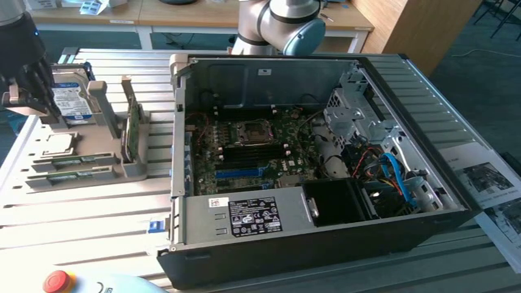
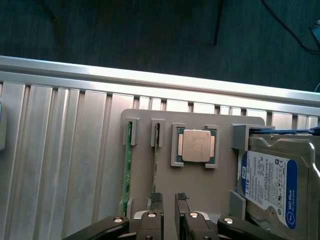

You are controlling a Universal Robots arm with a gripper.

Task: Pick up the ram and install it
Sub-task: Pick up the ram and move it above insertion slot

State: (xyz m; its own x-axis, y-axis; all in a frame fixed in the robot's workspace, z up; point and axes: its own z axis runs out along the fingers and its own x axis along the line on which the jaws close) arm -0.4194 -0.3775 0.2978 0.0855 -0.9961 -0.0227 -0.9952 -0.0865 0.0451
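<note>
**Hovering over the parts holder with the fingers parted and empty**

We see the fingers [image 2: 182, 202] spread apart with a bare gap between them, and they grip nothing. They hang just above the grey parts holder [image 2: 200, 195], close over the ends of two green sticks.

The ram [image 2: 156, 165] stands on its long edge in a narrow slot of that holder, untouched, with one finger lined up over its end. It sits between the processor chip [image 2: 196, 145] and a second stick [image 2: 127, 170], which fills the neighbouring slot. Beyond the chip stands the hard drive [image 2: 270, 187] with its blue-white label.

In the exterior view we find the holder at the exterior view's left, resting on the slatted metal counter [image 1: 82, 213]. There the ram [image 1: 75, 160] lies just near of the chip, and the second stick lies nearer again. The hard drive stands at the holder's far end. The expansion card [image 1: 130, 125] stands on edge on the holder's side toward the computer case [image 1: 326, 250].

The case lies open in the middle of the counter, well apart from the ram, with the motherboard [image 1: 260, 152] bare inside. The labelled power supply [image 1: 244, 217] sits against its near wall. The arm [image 1: 281, 27] rises on the far side of the case. A red button [image 1: 58, 281] sits at the near left, and printed sheets [image 1: 488, 183] lie at the exterior view's right.
</note>
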